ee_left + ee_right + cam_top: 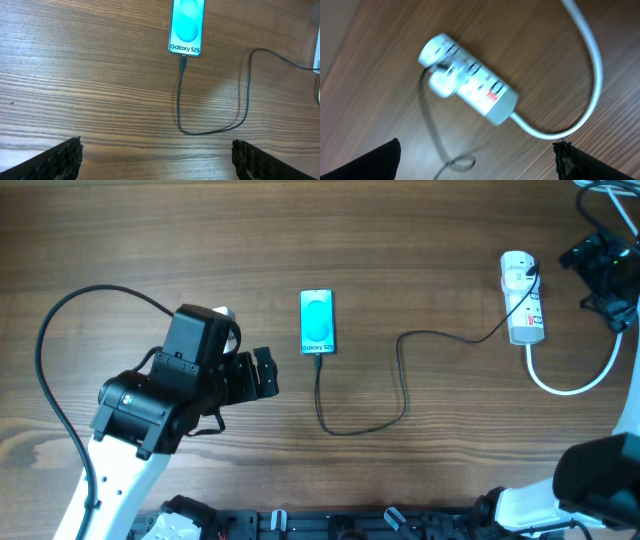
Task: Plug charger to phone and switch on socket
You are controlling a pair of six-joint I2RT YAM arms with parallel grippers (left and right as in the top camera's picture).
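The phone (317, 321) lies flat mid-table with its turquoise screen up; it also shows in the left wrist view (187, 25). The charger's thin black cable (402, 380) has its connector tip in the phone's lower edge (183, 62). It loops toward me, then runs right to a white plug in the socket (523, 308). The white socket, with its red mark, is blurred in the right wrist view (472, 85). My left gripper (265, 372) is open and empty, left of and nearer than the phone. My right gripper (598, 265) is open and empty, right of the socket.
The socket's thick white cable (570, 385) curves off to the right and shows in the right wrist view (592, 75). Black arm cables hang at the top right corner (600, 200). A black cable (60, 340) arcs round my left arm. The table is wood-grained.
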